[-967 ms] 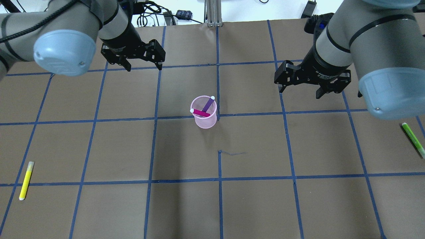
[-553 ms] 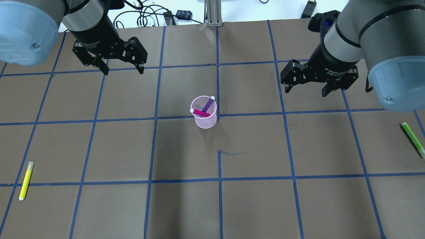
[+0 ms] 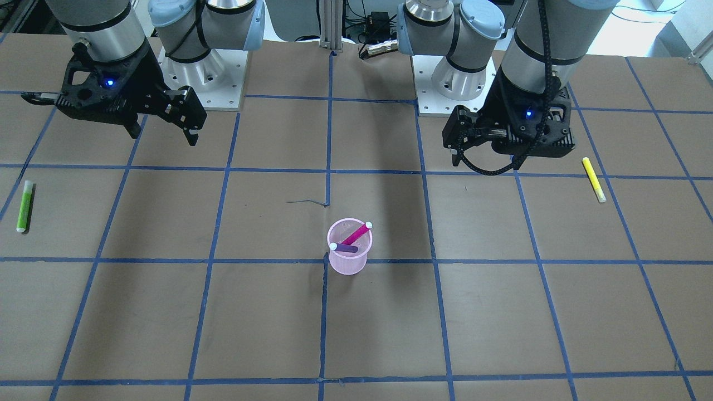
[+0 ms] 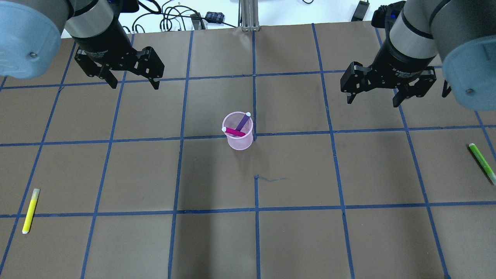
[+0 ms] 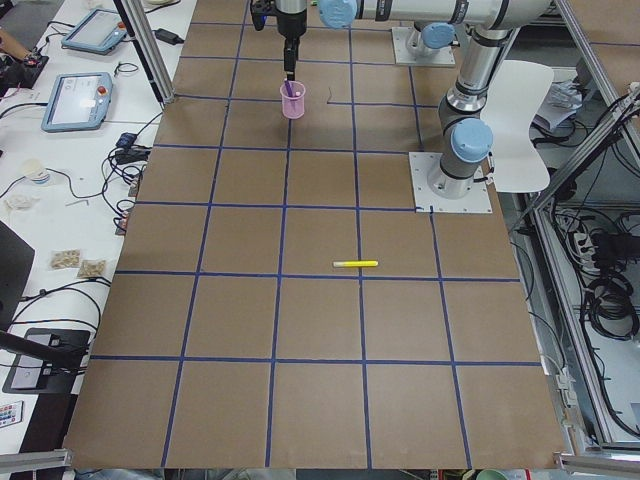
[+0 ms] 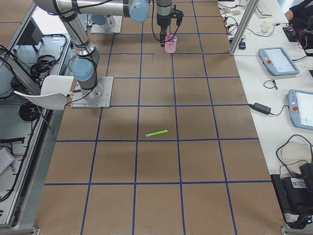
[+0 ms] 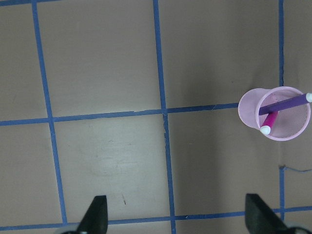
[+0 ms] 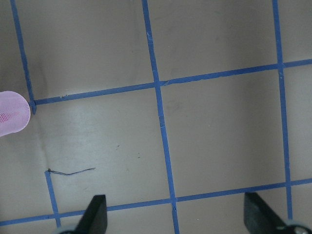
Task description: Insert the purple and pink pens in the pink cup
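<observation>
The pink mesh cup [image 4: 241, 142] stands upright near the table's middle. The purple pen [image 4: 243, 122] and the pink pen [image 4: 234, 131] lean inside it, white caps up. The cup also shows in the front view [image 3: 349, 262] and at the right of the left wrist view [image 7: 249, 109], with only its edge in the right wrist view [image 8: 12, 119]. My left gripper [image 4: 135, 83] is open and empty, above the table far back-left of the cup. My right gripper [image 4: 372, 101] is open and empty, far back-right of the cup.
A yellow highlighter [image 4: 30, 211] lies near the front left edge. A green highlighter [image 4: 481, 162] lies near the right edge. Cables [image 4: 174, 17] lie beyond the table's back edge. Blue tape lines grid the brown tabletop.
Both open grippers have moved outward from the cup, the left one to the left, the right one to the right and back. The cup and pens have not moved.
</observation>
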### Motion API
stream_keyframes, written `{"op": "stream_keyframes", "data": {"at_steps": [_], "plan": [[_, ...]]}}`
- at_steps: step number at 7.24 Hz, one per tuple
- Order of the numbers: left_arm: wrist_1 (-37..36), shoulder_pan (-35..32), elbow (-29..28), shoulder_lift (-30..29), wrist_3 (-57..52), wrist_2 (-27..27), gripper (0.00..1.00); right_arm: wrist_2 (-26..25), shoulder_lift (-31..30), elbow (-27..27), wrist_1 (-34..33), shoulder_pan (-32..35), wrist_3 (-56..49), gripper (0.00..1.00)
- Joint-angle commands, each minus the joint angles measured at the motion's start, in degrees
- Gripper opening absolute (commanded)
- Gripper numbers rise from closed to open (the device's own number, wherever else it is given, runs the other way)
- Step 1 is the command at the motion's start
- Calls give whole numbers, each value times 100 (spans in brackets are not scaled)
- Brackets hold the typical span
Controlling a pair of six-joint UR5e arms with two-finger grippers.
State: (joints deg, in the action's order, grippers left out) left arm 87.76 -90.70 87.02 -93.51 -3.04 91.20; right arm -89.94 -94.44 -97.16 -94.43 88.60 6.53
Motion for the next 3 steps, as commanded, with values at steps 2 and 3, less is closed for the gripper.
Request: {"op": "stream_keyframes", "data": {"at_steps": [2,3], "plan": [[-154,-17,44,26,41,-58,100,-50,-4,-13,-66,-1,7,100],[-145,-26,35,87,41,-32,100,-50,4,-22,-84,-1,7,100]]}}
